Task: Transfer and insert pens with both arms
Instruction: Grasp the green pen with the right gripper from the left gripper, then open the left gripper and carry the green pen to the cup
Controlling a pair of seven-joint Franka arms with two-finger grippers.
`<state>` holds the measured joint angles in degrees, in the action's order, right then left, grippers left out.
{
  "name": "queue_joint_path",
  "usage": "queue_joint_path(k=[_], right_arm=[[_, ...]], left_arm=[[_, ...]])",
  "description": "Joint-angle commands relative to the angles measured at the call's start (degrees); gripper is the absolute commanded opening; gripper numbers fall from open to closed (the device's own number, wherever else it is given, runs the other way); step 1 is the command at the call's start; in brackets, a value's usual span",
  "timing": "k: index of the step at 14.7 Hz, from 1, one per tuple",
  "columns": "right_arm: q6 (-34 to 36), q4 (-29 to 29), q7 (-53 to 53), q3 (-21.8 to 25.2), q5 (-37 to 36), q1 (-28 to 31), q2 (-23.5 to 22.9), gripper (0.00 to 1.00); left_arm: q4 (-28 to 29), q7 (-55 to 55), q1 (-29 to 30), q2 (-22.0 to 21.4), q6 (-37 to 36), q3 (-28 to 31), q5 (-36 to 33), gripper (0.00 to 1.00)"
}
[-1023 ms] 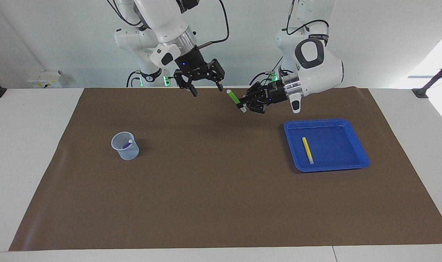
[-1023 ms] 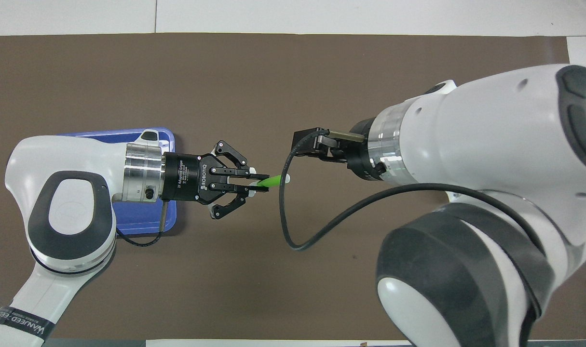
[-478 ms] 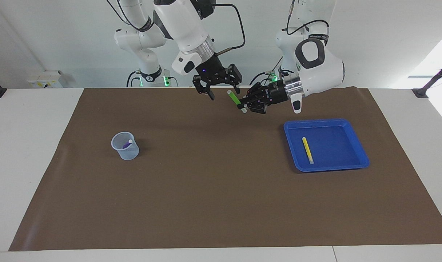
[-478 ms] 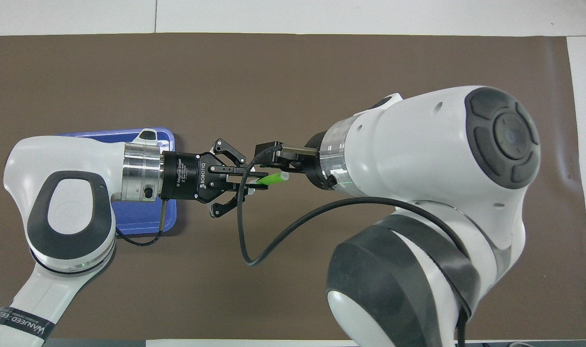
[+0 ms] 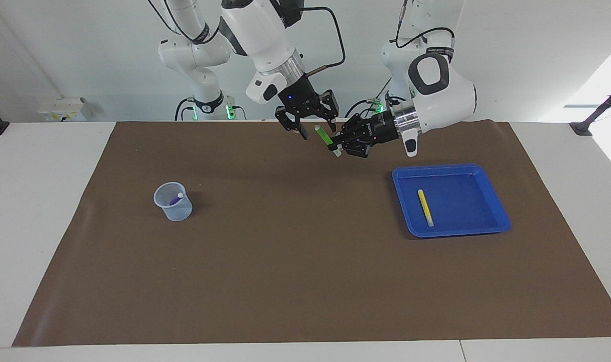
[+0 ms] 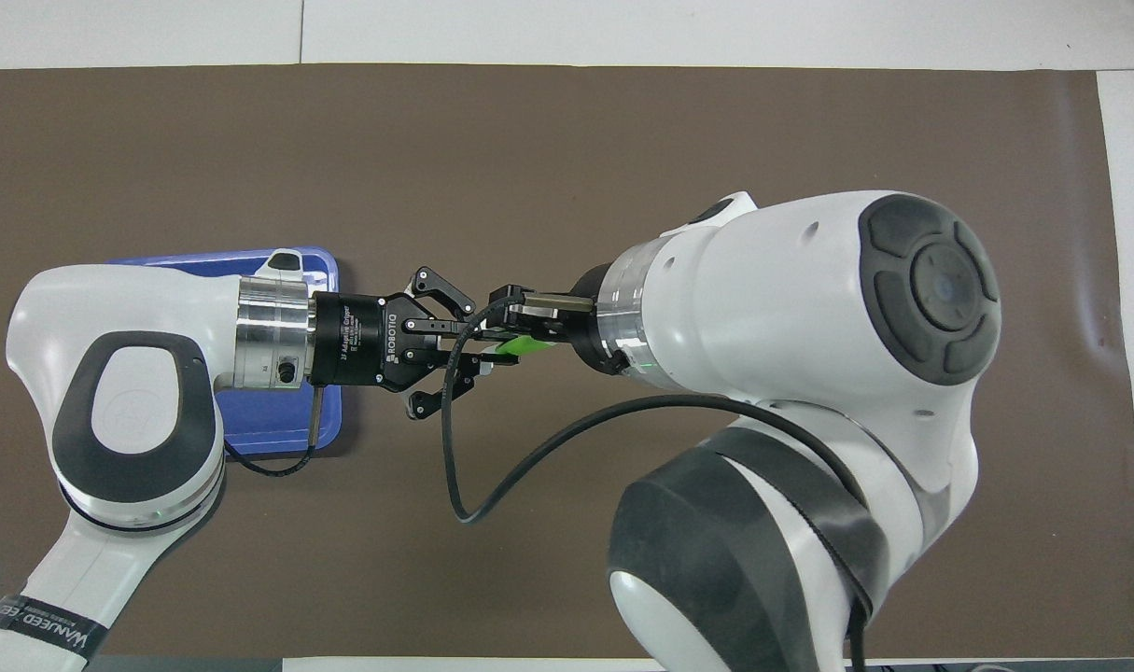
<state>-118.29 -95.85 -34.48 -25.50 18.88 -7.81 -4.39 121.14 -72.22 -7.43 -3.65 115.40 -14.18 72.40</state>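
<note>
Pens first: my left pincer (image 5: 337, 146) is clenched on the green pen (image 5: 323, 134), tilted in the air over the mat (image 5: 305, 261) beside the blue tray (image 5: 496, 208). My right pincer (image 5: 315, 128) straddles that pen's upper end, fingers apart, not yet gripping. The yellow pen (image 5: 425, 206) lies in the tray; the purple pen (image 5: 176, 199) stands in the cup (image 5: 174, 208), well apart from the tray.
</note>
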Motion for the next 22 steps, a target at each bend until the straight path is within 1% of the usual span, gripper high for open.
queue_joint_path(k=[1,2,3,9,10,11,12,17,19,20,22], right_arm=[[-1.33,-1.0,-0.85,-1.04,0.55,0.78,0.35,0.27],[-1.33,-1.0,-0.94,-1.22,0.55,0.78,0.35,0.06],[-1.24,-0.92,-0.94,-1.22,0.55,0.78,0.35,0.0],[-0.27,-0.56,-0.94,-1.22,0.2,0.78,0.35,0.0],[-0.27,-0.48,-0.85,-1.22,0.11,0.87,0.26,0.0],[-0.27,-0.39,-0.85,-1.22,-0.07,1.04,0.35,0.0],[-0.1,-0.47,-0.76,-1.22,-0.33,1.3,0.52,0.0],[3.06,-1.0,0.2,-0.34,-5.68,4.64,2.37,0.0],[6.13,-1.09,2.91,-0.08,-7.53,6.92,2.9,0.0],[7.19,-1.18,5.36,0.8,-8.32,7.45,3.16,0.0],[8.51,-2.49,9.15,4.21,-10.25,7.46,4.3,0.0]], left_arm=[[2.43,-0.56,-0.22,-2.07,1.32,0.29,1.52,0.0],[2.52,-0.56,-0.22,-2.07,1.4,0.29,1.52,0.0],[2.52,-0.56,-0.22,-2.07,1.49,0.29,1.52,0.0],[2.52,-0.56,-0.22,-2.07,1.49,0.29,1.78,0.0],[2.52,-0.47,-0.22,-2.07,1.58,0.38,1.78,0.11],[2.44,-0.47,-0.22,-2.07,1.58,0.29,1.87,0.91],[2.43,-0.56,-0.22,-2.07,1.67,0.38,1.87,1.0],[2.43,-0.56,-0.22,-2.51,1.58,0.38,1.87,1.0],[2.43,-0.56,-0.22,-2.51,1.58,0.38,1.87,1.0],[2.43,-0.56,-0.22,-2.51,1.58,0.47,1.87,1.0],[2.43,-0.56,-0.22,-2.51,1.75,0.47,1.87,1.0]])
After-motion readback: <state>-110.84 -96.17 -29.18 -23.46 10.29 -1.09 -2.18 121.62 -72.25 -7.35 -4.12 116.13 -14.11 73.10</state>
